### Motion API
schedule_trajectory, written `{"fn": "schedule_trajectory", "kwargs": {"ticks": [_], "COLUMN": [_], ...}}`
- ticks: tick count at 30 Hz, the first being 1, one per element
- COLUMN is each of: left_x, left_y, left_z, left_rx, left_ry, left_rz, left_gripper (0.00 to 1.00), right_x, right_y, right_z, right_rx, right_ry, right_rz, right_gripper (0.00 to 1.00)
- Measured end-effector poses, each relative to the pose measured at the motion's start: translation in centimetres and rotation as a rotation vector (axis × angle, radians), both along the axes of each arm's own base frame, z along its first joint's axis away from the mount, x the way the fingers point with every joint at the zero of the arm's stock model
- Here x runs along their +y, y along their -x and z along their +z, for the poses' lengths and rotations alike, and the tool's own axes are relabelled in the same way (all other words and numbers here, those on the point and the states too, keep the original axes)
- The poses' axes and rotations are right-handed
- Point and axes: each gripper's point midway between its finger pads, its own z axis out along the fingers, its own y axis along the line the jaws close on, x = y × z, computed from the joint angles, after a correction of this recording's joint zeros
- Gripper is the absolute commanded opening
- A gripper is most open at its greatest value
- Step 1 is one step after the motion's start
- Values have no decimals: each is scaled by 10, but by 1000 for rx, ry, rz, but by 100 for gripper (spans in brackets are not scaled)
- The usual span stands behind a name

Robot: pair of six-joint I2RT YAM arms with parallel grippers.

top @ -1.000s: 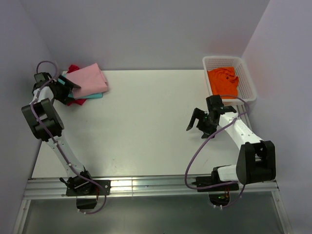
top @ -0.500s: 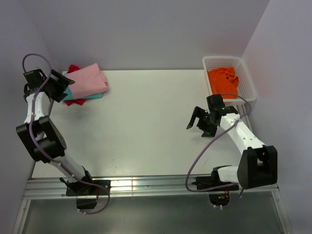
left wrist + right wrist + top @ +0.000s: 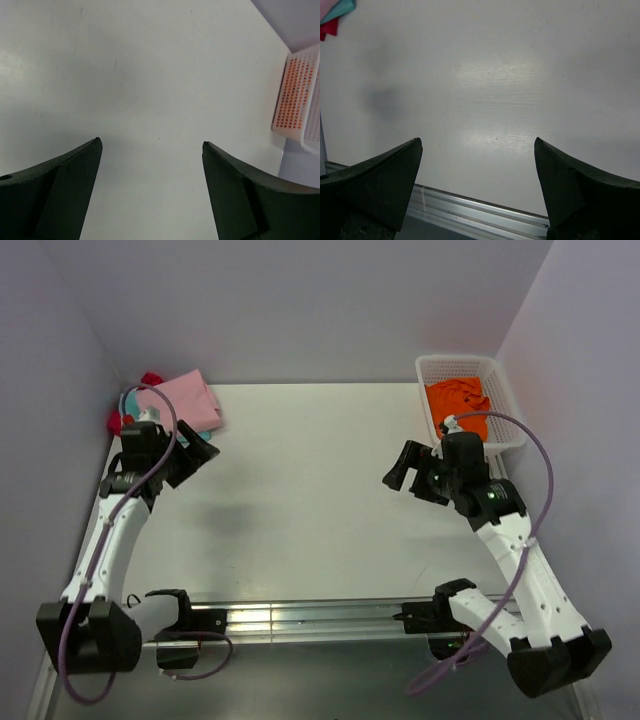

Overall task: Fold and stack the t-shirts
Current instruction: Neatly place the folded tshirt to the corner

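In the basket, orange t-shirt (crumpled)

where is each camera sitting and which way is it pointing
Top external: above and behind the bases, looking down on the table; both arms show.
Left wrist: on the left arm, facing across the table to the basket; open jaws show.
Right wrist: on the right arm, toward the t-shirts and near rail; open jaws show.
Shared: top external also shows the basket and t-shirts.
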Motion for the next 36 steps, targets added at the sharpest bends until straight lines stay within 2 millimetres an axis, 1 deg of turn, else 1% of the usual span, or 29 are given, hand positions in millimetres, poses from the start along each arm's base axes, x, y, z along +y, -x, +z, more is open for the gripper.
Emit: {"fn": "schedule_trajectory", "kwargs": {"ticks": [2, 6, 8, 10, 14, 16, 22, 25, 27, 33, 36], "left_x": [-11, -24, -24, -21, -9, -6, -5, 0, 10, 51, 64], "left_y": [23, 60, 73, 83, 92, 92, 94, 94, 94, 104, 108], "left_z": [-2, 2, 7, 15, 31, 36, 57, 67, 72, 85, 88], "left_rx": [8, -29, -59, -99, -161, -173, -208, -212, -207, -192, -189], "left_ry": [-13, -45, -61, -73, -110, -130, -140, -156, -184, -293, -325], "left_rz": [-14, -45, -43, -28, 16, 28, 30, 51, 101, 301, 362], "left_gripper": [86, 88, 89, 89, 89, 89, 91, 91, 92, 91, 91], "right_x": [2, -1, -5, -10, -19, -23, -31, -35, -37, -43, -43], "right_y": [8, 23, 28, 31, 33, 33, 37, 42, 46, 51, 51], "right_z": [16, 41, 50, 56, 57, 55, 59, 61, 62, 61, 60], "right_rx": [-70, -188, -232, -265, -281, -277, -291, -304, -311, -317, -316], "right_ry": [-5, -10, -8, -2, 27, 48, 78, 82, 88, 107, 112], "right_rz": [12, 12, -1, -21, -49, -62, -82, -85, -89, -95, -97], "right_gripper": [100, 100, 100, 100, 100, 100, 100, 100, 100, 100, 100]}}
